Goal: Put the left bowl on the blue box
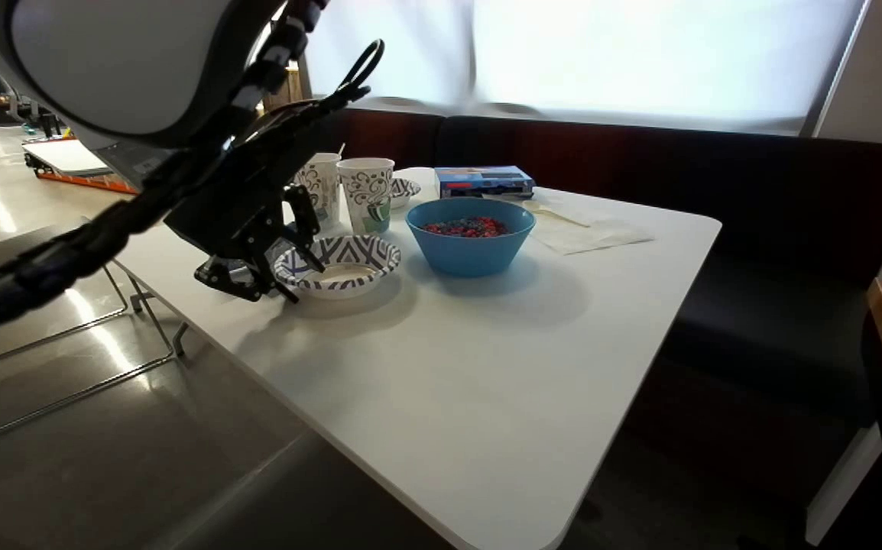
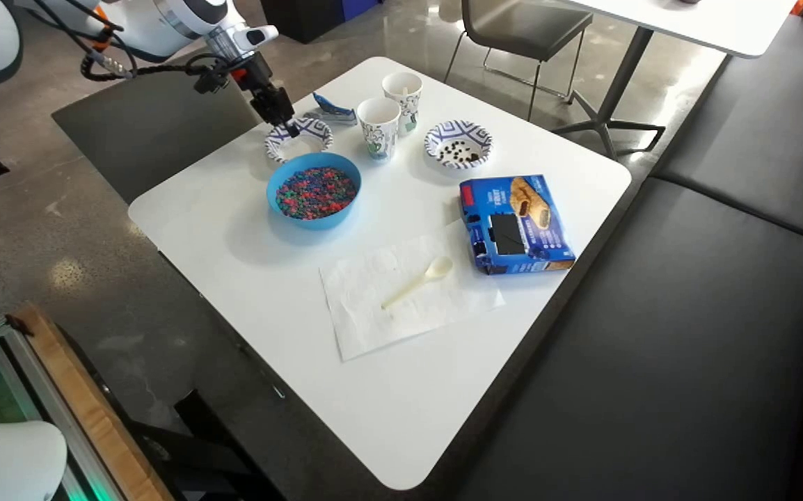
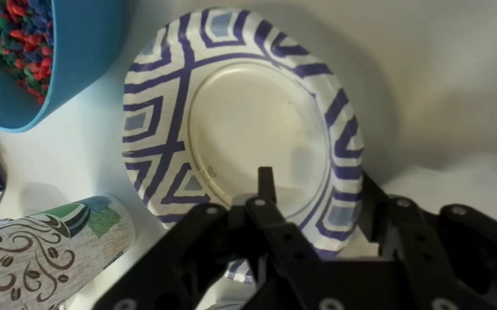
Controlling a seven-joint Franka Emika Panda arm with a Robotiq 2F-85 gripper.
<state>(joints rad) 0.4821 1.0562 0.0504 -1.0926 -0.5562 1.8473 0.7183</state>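
Observation:
The left bowl (image 2: pixel 298 145), white with a dark blue-purple pattern, stands on the table at its far corner in an exterior view. It also shows in an exterior view (image 1: pixel 343 271) and fills the middle of the wrist view (image 3: pixel 253 125). My gripper (image 3: pixel 316 176) is open, with the bowl's rim between its fingers: one finger is over the inside, the other outside the rim. Whether the outer finger touches the rim I cannot tell. The gripper also shows in both exterior views (image 1: pixel 307 283) (image 2: pixel 289 129). The blue box (image 2: pixel 506 226) lies flat near the bench; it also shows at the back (image 1: pixel 483 182).
A light-blue bowl of colored bits (image 2: pixel 314 191) stands beside the left bowl. Two patterned paper cups (image 2: pixel 378 129), a second patterned bowl (image 2: pixel 458 145) and a blue packet (image 2: pixel 333 110) are nearby. A spoon (image 2: pixel 417 282) lies on a napkin (image 2: pixel 360 313) before the box.

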